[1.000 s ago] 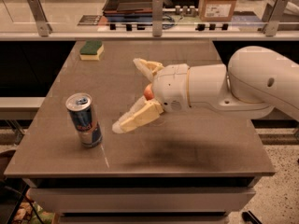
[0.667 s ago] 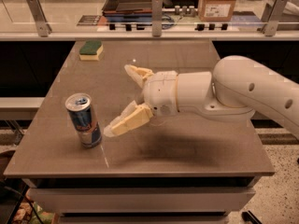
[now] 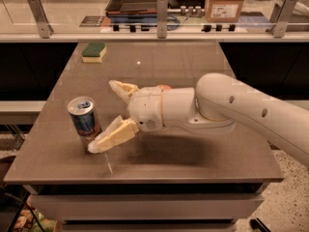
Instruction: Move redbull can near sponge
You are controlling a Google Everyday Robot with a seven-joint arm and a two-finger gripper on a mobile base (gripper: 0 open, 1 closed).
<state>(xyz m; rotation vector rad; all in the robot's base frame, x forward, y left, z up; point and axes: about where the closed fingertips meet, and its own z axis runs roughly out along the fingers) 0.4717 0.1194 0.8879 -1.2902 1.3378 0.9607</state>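
Observation:
The redbull can (image 3: 84,122), blue and silver with a silver top, stands upright near the table's front left. The sponge (image 3: 94,52), green top over yellow, lies at the far left of the table. My gripper (image 3: 104,116) reaches in from the right and is open. Its near finger (image 3: 112,136) lies just right of the can's base, and its far finger (image 3: 122,89) is behind and right of the can. The can stands at the mouth of the fingers and is not gripped. A bit of orange-red (image 3: 164,87) shows behind my wrist, mostly hidden.
The brown table (image 3: 193,62) ends close in front of the can. A glass rail with metal posts (image 3: 162,16) runs along the far edge. Behind it are a dark tray (image 3: 137,1) and a cardboard box (image 3: 224,1).
My arm has moved left toward the can. The open fingers now reach the can's right side, where before they were well apart from it. The can and sponge have not moved.

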